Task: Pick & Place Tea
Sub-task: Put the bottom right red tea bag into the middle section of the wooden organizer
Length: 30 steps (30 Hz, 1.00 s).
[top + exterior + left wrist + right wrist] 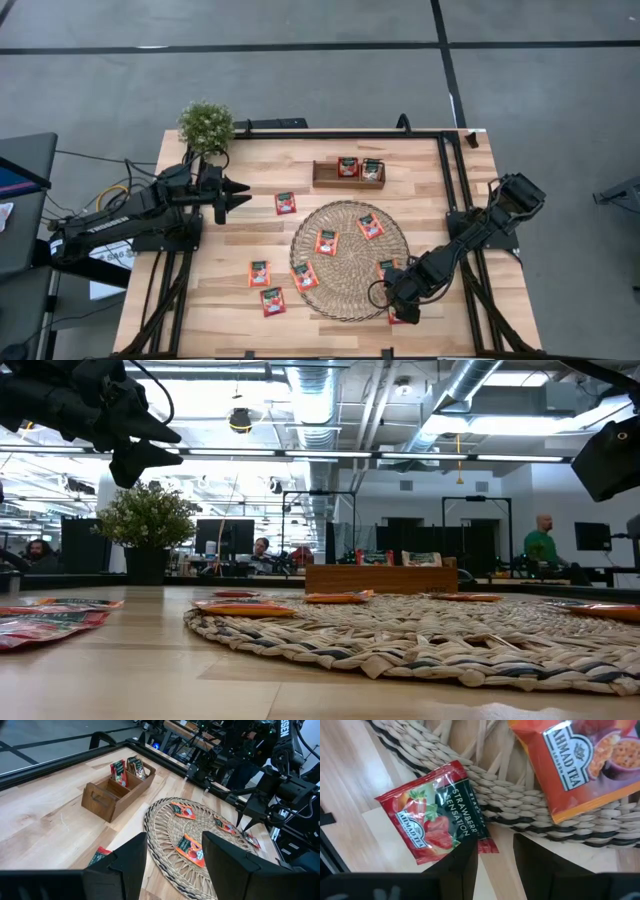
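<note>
We look down on a pale wooden desk (230,300) framed by dark rails, and at its centre lies the round woven mat (349,260), the largest thing on it. Our left arm reaches in from the left side, its pincer (240,195) hanging above the bare wood with its two fingers spread apart and nothing between them. Our right arm comes in from the right, bent low, and its pincer (395,300) sits at the mat's near right edge; its fingers (457,865) stand partly apart just over a red strawberry sachet (435,815) that leans on the mat's rim, and we cannot tell whether they touch it. At the far side of the desk stands a small brown wooden tray (347,175) with two sachets upright in its middle and right compartments (125,770). A little potted plant (206,125) sits at the far left corner. The tea is scattered: on the mat we see an orange sachet (327,242), another (371,226) near it, one (305,276) at the mat's left edge, and one (386,268) beside the right pincer. On the bare wood to the left lie three more, one (285,204) near the left pincer and two (260,273) (272,301) close together towards the near edge.
</note>
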Available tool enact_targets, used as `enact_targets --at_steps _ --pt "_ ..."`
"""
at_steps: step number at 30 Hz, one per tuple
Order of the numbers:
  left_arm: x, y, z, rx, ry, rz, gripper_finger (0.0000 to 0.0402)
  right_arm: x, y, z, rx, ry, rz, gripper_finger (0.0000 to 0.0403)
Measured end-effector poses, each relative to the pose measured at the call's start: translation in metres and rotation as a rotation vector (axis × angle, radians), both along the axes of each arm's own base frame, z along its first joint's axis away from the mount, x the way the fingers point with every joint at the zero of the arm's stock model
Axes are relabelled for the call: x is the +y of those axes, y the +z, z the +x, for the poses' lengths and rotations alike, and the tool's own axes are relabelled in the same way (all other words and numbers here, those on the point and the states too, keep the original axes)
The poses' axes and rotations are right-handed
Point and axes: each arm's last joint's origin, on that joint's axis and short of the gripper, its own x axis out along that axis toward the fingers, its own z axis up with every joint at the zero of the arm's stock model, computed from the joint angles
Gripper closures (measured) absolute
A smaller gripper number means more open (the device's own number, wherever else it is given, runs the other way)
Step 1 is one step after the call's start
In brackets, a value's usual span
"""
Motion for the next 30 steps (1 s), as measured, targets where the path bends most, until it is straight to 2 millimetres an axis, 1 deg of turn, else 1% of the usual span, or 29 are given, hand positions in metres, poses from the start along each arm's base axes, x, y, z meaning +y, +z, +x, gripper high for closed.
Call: enact_targets --at_steps 3,8,17,21,28,30 --pt "0.0 0.0 0.0 0.0 0.0 0.0 0.022 0.0 0.0 0.0 -0.003 0.0 0.002 0.0285" --pt "0.0 0.0 0.0 0.002 0.0 0.0 0.022 -0.002 -0.009 -0.004 -0.005 -0.044 0.04 0.0285" --pt "0.0 -0.001 0.0 0.013 0.0 -0.003 0.022 -0.005 -0.011 -0.004 0.004 -0.054 0.037 0.029" --pt "0.0 -0.001 0.0 0.014 -0.001 0.0 0.022 -0.004 -0.012 -0.005 0.013 -0.049 0.042 0.0315" --pt "0.0 -0.001 0.0 0.015 -0.001 0.001 0.022 -0.005 -0.013 -0.006 0.024 -0.047 0.035 0.0385" --pt "0.0 -0.001 0.0 0.014 -0.001 0.001 0.022 -0.005 -0.013 -0.007 0.032 -0.045 0.041 0.0398"
